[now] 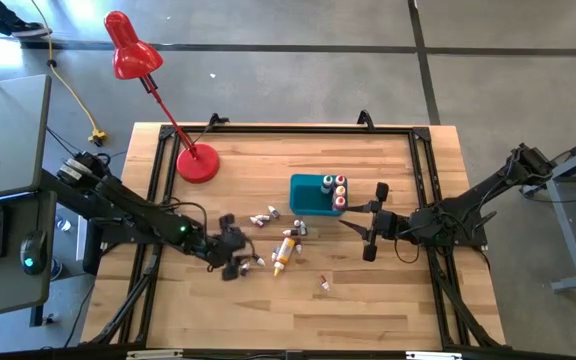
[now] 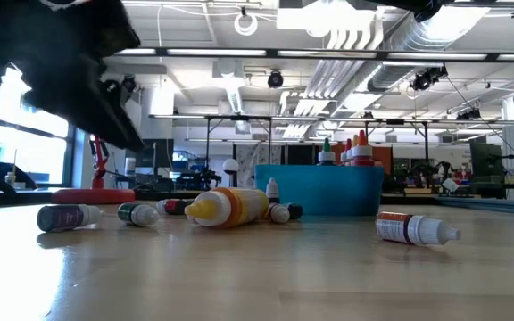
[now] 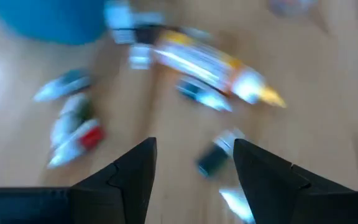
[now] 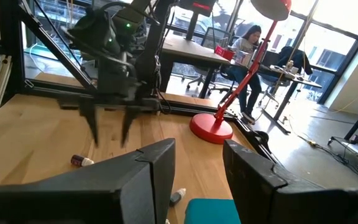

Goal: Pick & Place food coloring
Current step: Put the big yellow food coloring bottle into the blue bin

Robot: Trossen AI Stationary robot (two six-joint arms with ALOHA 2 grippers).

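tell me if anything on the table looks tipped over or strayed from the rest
Yes. One small white red-banded bottle lies on its side, apart from the loose cluster, toward the table's front edge. The large yellow-orange tube also lies flat, while a few bottles stand upright in the blue plastic bin.

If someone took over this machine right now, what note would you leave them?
Left gripper: open, empty, over the loose bottles.
Right gripper: open, empty, beside the blue bin.
Done: a few bottles stand upright in the bin.
Left: the big yellow-orange bottle, several small ones around it, and one lying apart nearer the table's front edge, all but one on their sides on the table.
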